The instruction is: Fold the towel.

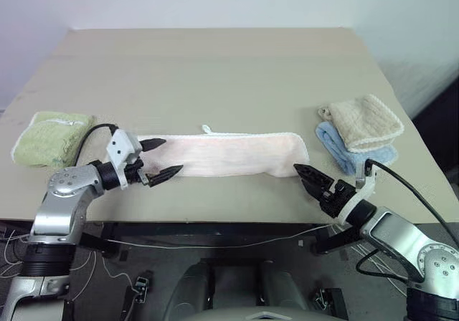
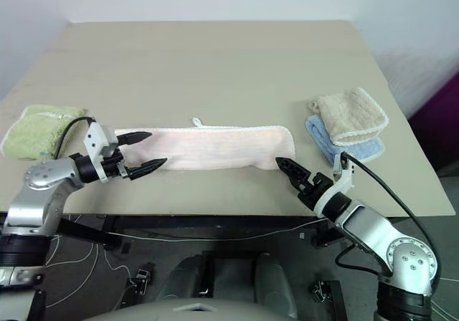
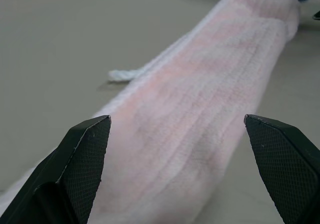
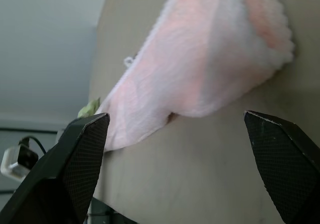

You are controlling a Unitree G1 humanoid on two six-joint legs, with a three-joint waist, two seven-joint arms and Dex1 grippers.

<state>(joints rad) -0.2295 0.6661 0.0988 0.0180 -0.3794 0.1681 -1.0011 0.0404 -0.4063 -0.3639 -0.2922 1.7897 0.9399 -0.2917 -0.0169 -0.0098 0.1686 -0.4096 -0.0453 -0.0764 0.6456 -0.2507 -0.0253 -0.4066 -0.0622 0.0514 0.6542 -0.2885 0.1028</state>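
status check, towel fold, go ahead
Left gripper open at one end of long folded pale pink cloth towel. Right gripper open at other end. Nothing held, nothing blocking.

The two head views look forward and down over the whole table (image 1: pixel 215 70) from behind the arms, set well back and nearly identical — both take in the towel (image 1: pixel 229 155) end to end. The left wrist cam sits low just off one short end of the towel, looking along its length. The right wrist cam is rolled sideways near the other end, so both share that pink strip — from opposite ends.
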